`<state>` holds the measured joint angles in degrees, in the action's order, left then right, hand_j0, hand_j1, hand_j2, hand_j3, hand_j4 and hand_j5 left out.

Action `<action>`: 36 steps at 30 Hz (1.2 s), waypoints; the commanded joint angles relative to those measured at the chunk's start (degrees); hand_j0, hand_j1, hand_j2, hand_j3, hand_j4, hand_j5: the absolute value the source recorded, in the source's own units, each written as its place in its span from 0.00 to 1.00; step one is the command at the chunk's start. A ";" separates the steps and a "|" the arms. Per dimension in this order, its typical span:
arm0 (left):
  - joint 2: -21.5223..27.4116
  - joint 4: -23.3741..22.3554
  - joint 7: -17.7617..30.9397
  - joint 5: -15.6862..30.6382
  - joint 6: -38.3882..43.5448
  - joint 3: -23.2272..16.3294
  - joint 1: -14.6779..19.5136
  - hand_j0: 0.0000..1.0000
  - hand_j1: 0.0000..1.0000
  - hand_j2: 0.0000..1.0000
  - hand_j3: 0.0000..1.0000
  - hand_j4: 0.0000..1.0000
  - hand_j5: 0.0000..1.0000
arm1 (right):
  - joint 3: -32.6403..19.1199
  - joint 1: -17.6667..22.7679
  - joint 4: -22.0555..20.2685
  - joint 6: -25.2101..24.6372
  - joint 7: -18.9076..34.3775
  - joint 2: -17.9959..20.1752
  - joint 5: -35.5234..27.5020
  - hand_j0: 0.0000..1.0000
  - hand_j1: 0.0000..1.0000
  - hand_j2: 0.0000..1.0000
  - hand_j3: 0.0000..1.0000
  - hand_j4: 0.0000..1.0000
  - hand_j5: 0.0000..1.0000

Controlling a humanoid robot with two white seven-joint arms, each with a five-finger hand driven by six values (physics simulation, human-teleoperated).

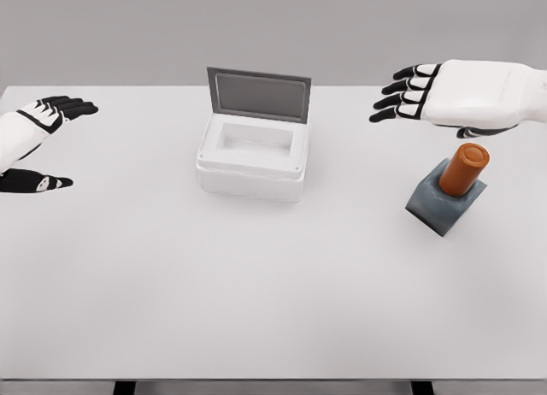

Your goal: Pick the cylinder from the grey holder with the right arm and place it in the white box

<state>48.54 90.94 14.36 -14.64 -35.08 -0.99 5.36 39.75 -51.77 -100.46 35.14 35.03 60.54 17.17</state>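
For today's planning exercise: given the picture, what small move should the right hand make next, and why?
Probably lower the right hand and curl its fingers around the orange cylinder. The hand is open and hovers above and behind the cylinder, which stands in the grey holder, ungrasped; the white box waits, lid open.

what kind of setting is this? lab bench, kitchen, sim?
Most likely a simulated tabletop test scene, not a real room. Cues: a bare white table against a blank grey backdrop, flat rendered shading, and only task props laid out: an orange cylinder in a grey holder and an open white box.
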 commanded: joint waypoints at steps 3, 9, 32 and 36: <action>0.06 0.02 -0.03 0.41 0.08 0.02 0.00 1.00 1.00 1.00 1.00 1.00 1.00 | -0.37 -0.09 0.00 -0.14 -0.03 0.11 -0.21 1.00 1.00 1.00 1.00 1.00 1.00; 0.06 0.02 -0.03 0.41 0.08 0.02 0.00 1.00 1.00 1.00 1.00 1.00 1.00 | -5.74 -1.14 0.00 -0.14 -0.03 7.65 -4.49 1.00 1.00 1.00 1.00 1.00 1.00; -0.03 0.02 -0.03 0.14 0.08 0.02 -0.09 1.00 1.00 1.00 1.00 1.00 1.00 | 7.54 0.79 9.23 -0.14 -0.03 9.16 -10.67 1.00 1.00 1.00 1.00 1.00 1.00; -0.03 0.02 -0.03 0.14 0.08 0.02 -0.09 1.00 1.00 1.00 1.00 1.00 1.00 | 8.41 0.97 9.93 -0.14 -0.03 8.02 -10.58 1.00 1.00 1.00 1.00 1.00 1.00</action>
<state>48.45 90.95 14.36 -14.91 -35.08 -0.98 5.27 47.72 -50.89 -91.13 35.14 35.02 69.30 6.83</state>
